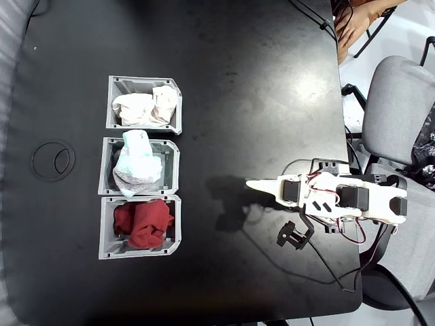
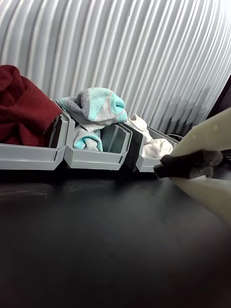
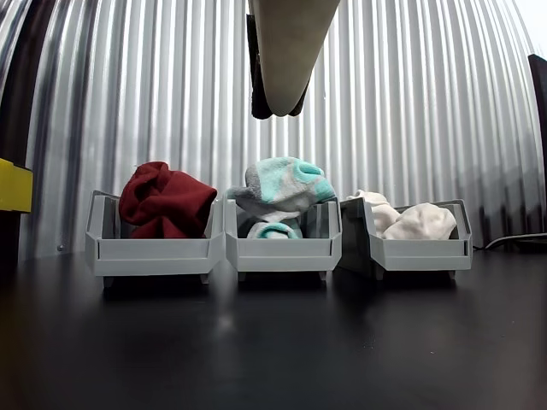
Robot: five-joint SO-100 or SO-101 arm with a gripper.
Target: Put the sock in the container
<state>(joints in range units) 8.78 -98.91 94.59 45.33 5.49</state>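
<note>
The black desk (image 1: 224, 88) carries everything, and the white arm (image 1: 340, 197) sits at its right side in the fixed view, stretched out toward the row of bins and well apart from it. Three grey bins stand side by side, with a small gap between the top and middle ones. The container (image 1: 115, 102) is the top bin in the fixed view, with its cut corner at the upper right, and it is the right-hand bin (image 3: 419, 252) in the other view. Next to the container is the middle bin (image 1: 170, 170) holding a pale blue-and-grey sock (image 1: 136, 163) that piles above its rim. Beyond that is the bin (image 1: 105, 231) with the dark red cloth (image 1: 143, 224).

The sock (image 1: 146, 109) lies inside the container, a cream-white lumpy bundle whose long axis runs left to right in the fixed view, spanning nearly the whole bin. In the other view it (image 3: 410, 220) rises a little above the rim.

The hand (image 1: 253, 185) hangs over bare desk with nothing between its fingers; they are together.
</note>
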